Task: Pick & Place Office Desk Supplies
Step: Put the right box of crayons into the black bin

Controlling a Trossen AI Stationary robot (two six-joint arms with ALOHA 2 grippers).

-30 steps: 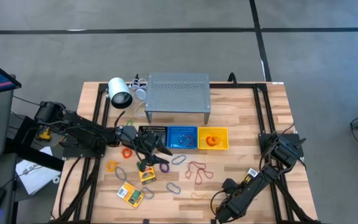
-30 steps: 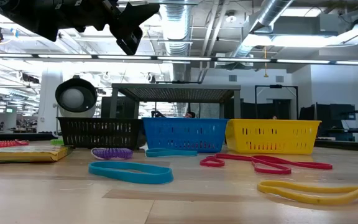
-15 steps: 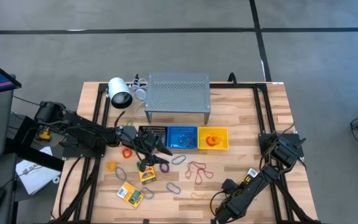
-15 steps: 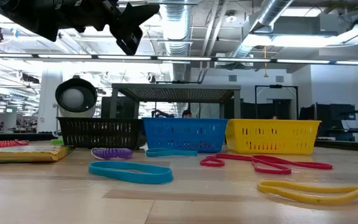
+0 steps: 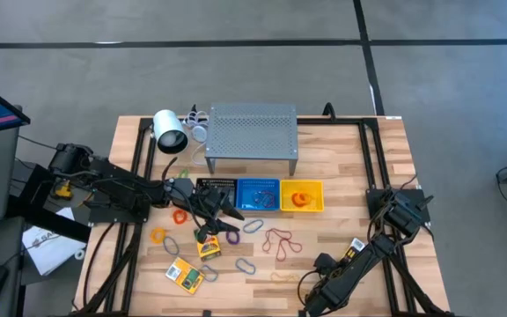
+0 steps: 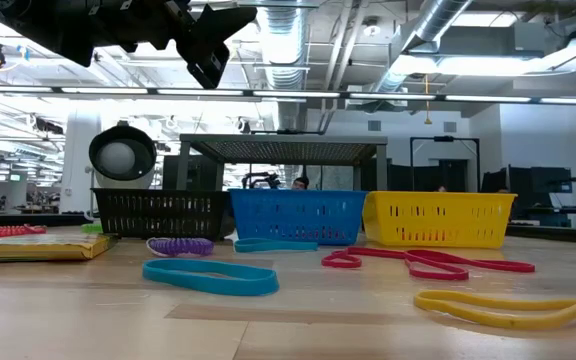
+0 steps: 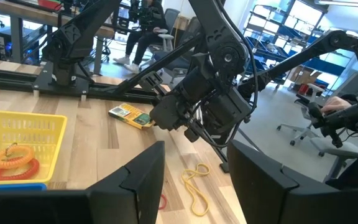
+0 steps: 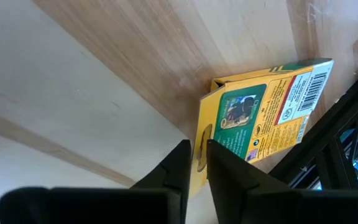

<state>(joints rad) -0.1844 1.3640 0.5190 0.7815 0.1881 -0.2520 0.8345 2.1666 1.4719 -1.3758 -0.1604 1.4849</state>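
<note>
On the wooden table (image 5: pixel 341 176), we see the right gripper (image 8: pixel 194 163) nearly pinching a yellow crayon pack (image 8: pixel 263 115), probably to lift it; the left gripper (image 7: pixel 194 180) hovers spread, empty.

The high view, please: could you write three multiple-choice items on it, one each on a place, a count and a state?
1. Where does the yellow basket stand?
A. On top of the grey shelf
B. Beside the blue basket, at one end of the row
C. Between two crayon packs

2. How many baskets stand in the row in front of the shelf?
A. Two
B. Four
C. Three

3. How is the left pincer?
A. Open, with nothing between its fingers
B. Shut on a purple band
C. Shut on a crayon pack

Answers:
1 B: it stands against the blue basket, at the end away from the black basket.
2 C: one black, one blue and one yellow.
3 A: the left wrist view shows a wide, empty gap.
</note>
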